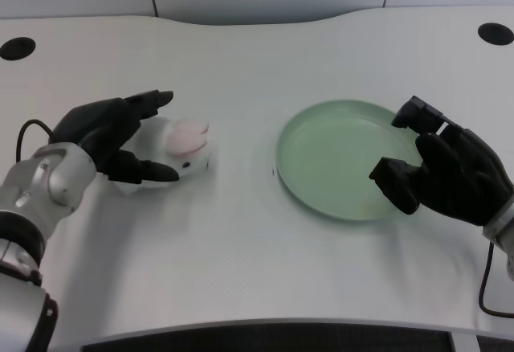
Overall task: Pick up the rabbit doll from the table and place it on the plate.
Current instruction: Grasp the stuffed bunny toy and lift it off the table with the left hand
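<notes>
One silver forearm reaches in from the far left of the white desk point(241, 239), ending in the black left hand point(112, 137). That hand lies around the small white plush rabbit doll point(181, 153) with its pink ears: upper fingers point(148, 101) stretch over the back of the toy, while a lower finger runs along the near side of it, so the doll sits between them. The fingers are still open around the doll, not yet closed on it. The doll rests on the desk surface, its dark eye and pink ears facing toward the plate, its rear part hidden by the hand. Just right of the doll, clear of it, lies the round pale green plastic plate point(313, 179), flat on the desk with its shallow rim showing. Past the plate's right edge, the black right hand point(446, 171) overlaps the rim, fingers curled. Dark round holes sit in the far corners of the desk.
</notes>
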Robot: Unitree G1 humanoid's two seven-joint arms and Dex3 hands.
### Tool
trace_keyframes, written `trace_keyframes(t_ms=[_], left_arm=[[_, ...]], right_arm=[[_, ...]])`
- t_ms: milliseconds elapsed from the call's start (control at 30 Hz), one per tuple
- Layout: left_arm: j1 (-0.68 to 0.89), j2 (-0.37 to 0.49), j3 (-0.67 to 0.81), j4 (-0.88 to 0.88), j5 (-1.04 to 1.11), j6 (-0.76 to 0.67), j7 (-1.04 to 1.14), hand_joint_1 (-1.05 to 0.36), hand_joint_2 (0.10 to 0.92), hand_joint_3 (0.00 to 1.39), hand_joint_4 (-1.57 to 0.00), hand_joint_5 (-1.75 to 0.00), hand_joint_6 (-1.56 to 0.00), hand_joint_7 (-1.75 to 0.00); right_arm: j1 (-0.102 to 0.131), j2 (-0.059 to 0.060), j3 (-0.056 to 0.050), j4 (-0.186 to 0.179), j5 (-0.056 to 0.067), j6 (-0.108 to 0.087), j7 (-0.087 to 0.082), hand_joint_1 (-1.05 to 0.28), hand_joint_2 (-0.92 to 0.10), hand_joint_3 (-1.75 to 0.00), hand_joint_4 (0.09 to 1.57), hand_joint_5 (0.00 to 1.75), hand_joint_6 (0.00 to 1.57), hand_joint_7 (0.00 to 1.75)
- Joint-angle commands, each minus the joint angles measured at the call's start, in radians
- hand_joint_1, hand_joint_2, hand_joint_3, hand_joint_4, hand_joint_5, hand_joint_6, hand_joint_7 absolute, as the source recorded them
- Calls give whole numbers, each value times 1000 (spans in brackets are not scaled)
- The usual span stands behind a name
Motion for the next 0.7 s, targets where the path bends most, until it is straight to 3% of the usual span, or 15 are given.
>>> trace_keyframes(t_ms=[33, 233, 300, 433, 533, 633, 700], left_arm=[[4, -12, -25, 17, 16, 43, -10, -848, 902, 31, -399, -47, -264, -17], [9, -25, -26, 21, 3, 65, -13, -760, 864, 3, -469, -46, -315, -18], [9, -33, -25, 25, 1, 87, -13, -633, 809, 1, -545, -65, -371, -24], [9, -42, -66, 28, 42, 131, 42, -478, 779, 1, -614, -62, -441, -29], [5, -45, -120, 31, 96, 156, 114, -335, 804, 8, -759, -85, -613, -53], [-5, -47, -153, 34, 125, 174, 137, -285, 828, 8, -845, -98, -736, -62], [-18, -46, -183, 37, 153, 185, 145, -237, 836, 6, -953, -146, -904, -97]], right_arm=[[16, -14, -1, -9, -1, -2, 1, -540, -921, -73, 1034, 1746, 772, 1746], [15, -11, 0, -12, -1, -3, 2, -542, -921, -75, 1037, 1746, 778, 1746], [14, -7, 0, -14, 1, -8, 3, -542, -921, -75, 1047, 1746, 794, 1746], [19, -3, 0, -21, 3, -10, 6, -550, -915, -70, 1049, 1746, 799, 1746], [23, -3, 4, -27, -1, -25, 10, -565, -918, -66, 1051, 1746, 804, 1746], [23, -3, 5, -28, 1, -26, 14, -569, -918, -64, 1054, 1746, 808, 1746], [23, -1, 4, -30, 3, -35, 16, -566, -920, -64, 1055, 1746, 808, 1746]])
